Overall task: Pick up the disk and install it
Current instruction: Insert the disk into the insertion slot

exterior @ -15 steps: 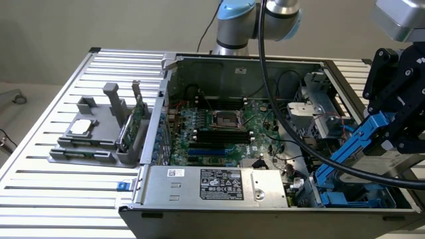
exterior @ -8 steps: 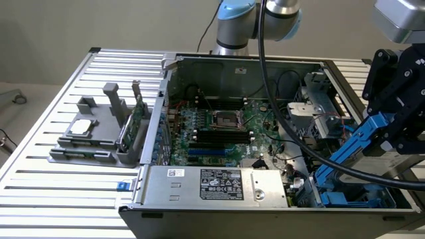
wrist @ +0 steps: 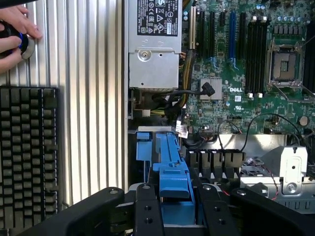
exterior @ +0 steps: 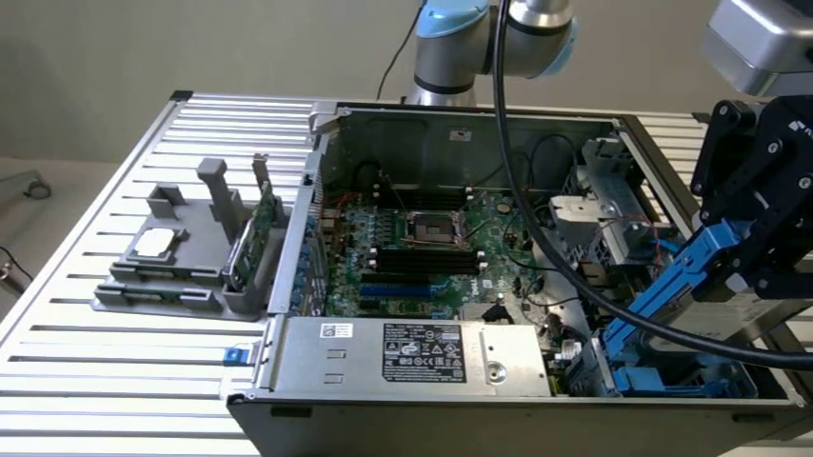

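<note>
The disk (exterior: 696,281) is a silver-grey drive in a blue carrier. It hangs tilted over the front corner of the open computer case (exterior: 381,405), on the exterior view's right. My gripper (exterior: 749,255) is shut on it from above, its black fingers (exterior: 775,224) on the upper end. In the wrist view the blue carrier (wrist: 173,179) sits between the two black fingers (wrist: 147,209) of my gripper (wrist: 173,199) and points down at the drive bay (wrist: 143,150), which has blue plastic parts. The disk's lower end is close above the bay (exterior: 661,381); I cannot tell whether they touch.
Inside the case lie the motherboard (exterior: 432,248) and a silver power supply (exterior: 406,352). A thick black cable (exterior: 546,228) crosses over the case. A grey holder (exterior: 178,267) with a processor chip and a green card stands on the exterior view's left. A keyboard (wrist: 27,152) and a person's hand (wrist: 15,32) lie beside the case.
</note>
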You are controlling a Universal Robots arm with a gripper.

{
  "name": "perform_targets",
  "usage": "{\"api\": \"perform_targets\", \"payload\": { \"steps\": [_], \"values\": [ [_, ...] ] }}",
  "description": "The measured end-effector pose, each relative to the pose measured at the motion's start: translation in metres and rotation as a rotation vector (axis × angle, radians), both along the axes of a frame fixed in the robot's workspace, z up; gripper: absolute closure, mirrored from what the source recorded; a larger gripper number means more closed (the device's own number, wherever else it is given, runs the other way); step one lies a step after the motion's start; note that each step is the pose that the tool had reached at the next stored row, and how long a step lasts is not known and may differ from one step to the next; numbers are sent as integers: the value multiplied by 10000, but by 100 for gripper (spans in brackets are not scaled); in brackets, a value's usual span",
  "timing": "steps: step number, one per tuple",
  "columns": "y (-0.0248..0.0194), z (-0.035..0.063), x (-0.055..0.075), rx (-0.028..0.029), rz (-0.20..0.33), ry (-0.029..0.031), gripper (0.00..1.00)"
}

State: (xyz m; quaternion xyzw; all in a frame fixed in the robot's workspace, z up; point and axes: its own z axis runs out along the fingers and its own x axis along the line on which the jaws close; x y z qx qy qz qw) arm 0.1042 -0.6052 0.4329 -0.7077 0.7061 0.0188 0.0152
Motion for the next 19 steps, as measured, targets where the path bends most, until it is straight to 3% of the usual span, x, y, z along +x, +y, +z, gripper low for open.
{"api": "perform_targets", "payload": {
  "steps": [19],
  "values": [
    [19, -70, -1, 0, 6, -11, 67]
  ]
}}
